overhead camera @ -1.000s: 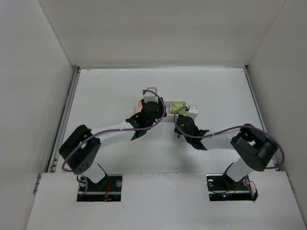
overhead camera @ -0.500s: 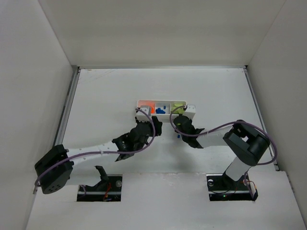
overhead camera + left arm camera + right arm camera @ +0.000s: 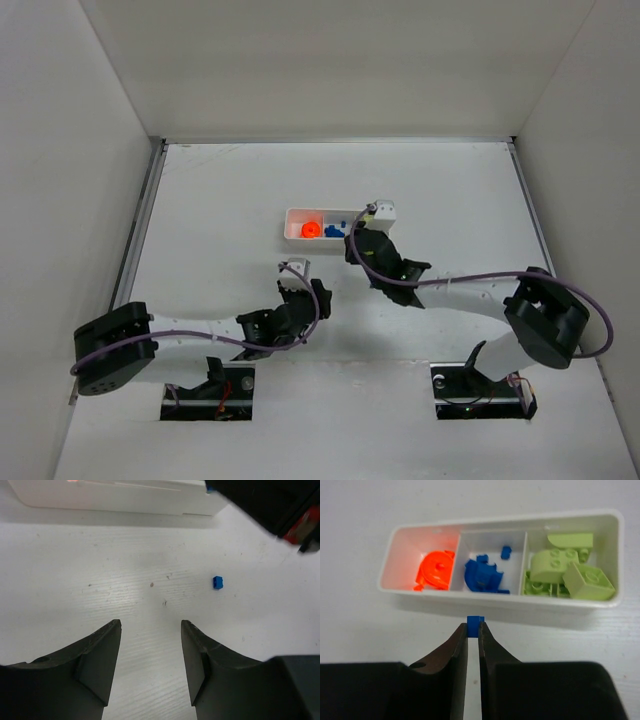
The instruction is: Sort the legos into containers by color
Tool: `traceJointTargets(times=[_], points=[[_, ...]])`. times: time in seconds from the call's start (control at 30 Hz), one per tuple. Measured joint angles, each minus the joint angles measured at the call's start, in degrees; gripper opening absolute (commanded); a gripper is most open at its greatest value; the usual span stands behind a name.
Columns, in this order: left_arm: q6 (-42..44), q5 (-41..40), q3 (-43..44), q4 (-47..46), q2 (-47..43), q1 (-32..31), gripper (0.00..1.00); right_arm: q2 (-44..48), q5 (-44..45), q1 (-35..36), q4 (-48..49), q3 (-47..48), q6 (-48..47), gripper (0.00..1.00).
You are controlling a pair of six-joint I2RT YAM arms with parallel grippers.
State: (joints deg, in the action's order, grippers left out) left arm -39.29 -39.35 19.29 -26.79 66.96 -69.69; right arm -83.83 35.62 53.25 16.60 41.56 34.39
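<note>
The white tray (image 3: 385,577) has three compartments: orange discs (image 3: 436,570) on the left, blue bits (image 3: 482,575) in the middle, light-green bricks (image 3: 567,572) on the right. My right gripper (image 3: 473,630) is shut on a small blue bit (image 3: 474,625), held just before the tray's near wall, in line with the middle compartment. In the top view the right gripper (image 3: 358,242) covers the tray's (image 3: 293,218) right end. My left gripper (image 3: 150,625) is open and empty, low over the table. Another blue bit (image 3: 217,582) lies on the table ahead of it, to the right.
The right arm (image 3: 270,505) reaches across the top right of the left wrist view, above the tray's near wall (image 3: 110,497). White enclosure walls stand on both sides and at the back. The left gripper (image 3: 303,287) sits nearer the tray than the bases.
My left arm has drawn back from the tray toward the near edge, uncovering the orange and blue compartments. My right gripper has risen from the table to the tray's right part.
</note>
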Motion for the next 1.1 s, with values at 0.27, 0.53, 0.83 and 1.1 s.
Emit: traceJointTargets(times=[0.27,0.53,0.83,1.1], points=[[-2.95,-1.09,-0.83,-1.62,5.62,-3.41,0.5,-10.69,-4.72,-6.91,-0.98,13.2,-3.78,0.3],[-3.28,-1.27,1.62,-3.34,12.24,-7.45,0.51,-12.02,-6.64,-7.58,-3.15,14.36,-5.09,0.43],[-1.77,-1.18,9.11,-5.64,21.4,-10.54,0.53,-6.16,-8.15,-8.72,-3.02,11.91,-5.09,0.43],[2.12,-0.83,16.81,-7.26,30.21,-11.76,0.5,9.25,-7.72,-10.64,-2.84,-1.18,-5.03,0.43]])
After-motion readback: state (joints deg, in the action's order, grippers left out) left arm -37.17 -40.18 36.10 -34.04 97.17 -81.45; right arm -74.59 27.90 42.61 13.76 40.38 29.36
